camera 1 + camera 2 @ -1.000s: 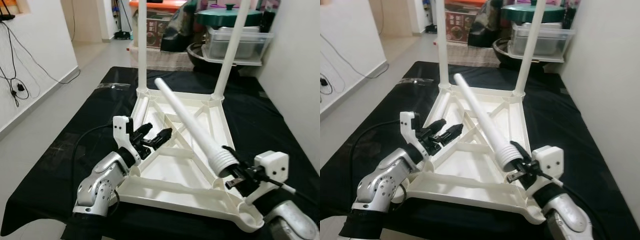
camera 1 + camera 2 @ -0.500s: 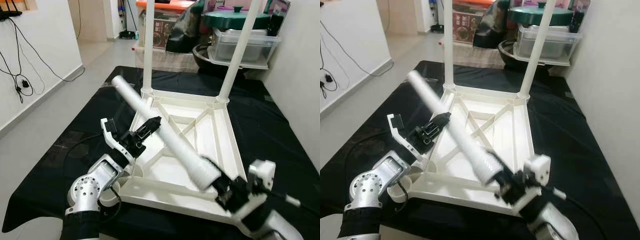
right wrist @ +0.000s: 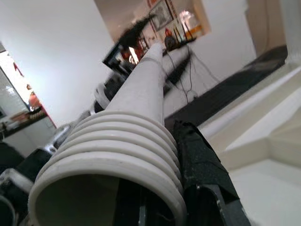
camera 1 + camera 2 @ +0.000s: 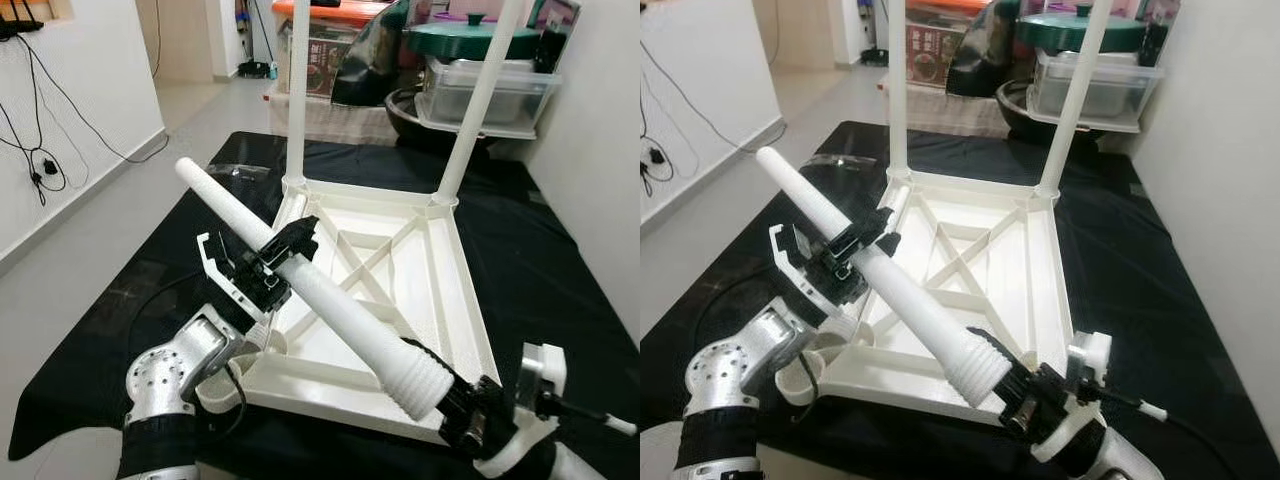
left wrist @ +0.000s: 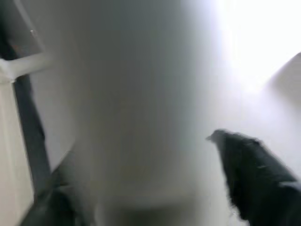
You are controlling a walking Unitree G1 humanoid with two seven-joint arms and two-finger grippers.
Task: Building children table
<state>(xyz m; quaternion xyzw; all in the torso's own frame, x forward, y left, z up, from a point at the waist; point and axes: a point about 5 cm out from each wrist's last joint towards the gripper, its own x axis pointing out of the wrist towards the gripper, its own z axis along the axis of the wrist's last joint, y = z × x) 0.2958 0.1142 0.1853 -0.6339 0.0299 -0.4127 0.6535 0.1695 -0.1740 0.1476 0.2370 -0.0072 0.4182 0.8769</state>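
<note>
Right gripper (image 4: 1015, 398), lower right of the right eye view: my two black fingers are clamped on the ribbed, threaded end of the long white plastic table leg (image 4: 902, 295). The right wrist view looks straight up its hollow mouth.

Left gripper (image 4: 283, 250), centre left of the left eye view: my fingers straddle the leg's smooth middle. Whether they pinch it or merely cradle it, I cannot tell; the left wrist view is a white blur with one dark fingertip (image 5: 256, 176).

The leg lies slanted across the frame, plain tip at upper left, ribbed end at lower right, raised above the upturned white plastic tabletop (image 4: 455, 300). That tabletop rests underside up on a black cloth (image 4: 560, 260), with two white legs (image 4: 297, 95) already standing in its far corner sockets.

Step in hand, as I judge it: pass the leg from the right gripper to the left gripper. To do it well, close the left fingers firmly first, check that they hold the leg, then open the right ones without jolting it. The right gripper should steady, not fight, the handover.

Containers, top of frame: a clear plastic lidded box (image 4: 480, 90), contents unreadable, with a green-lidded pot (image 4: 460, 35) on top, and a dark round basin (image 4: 400, 105) beside it.
</note>
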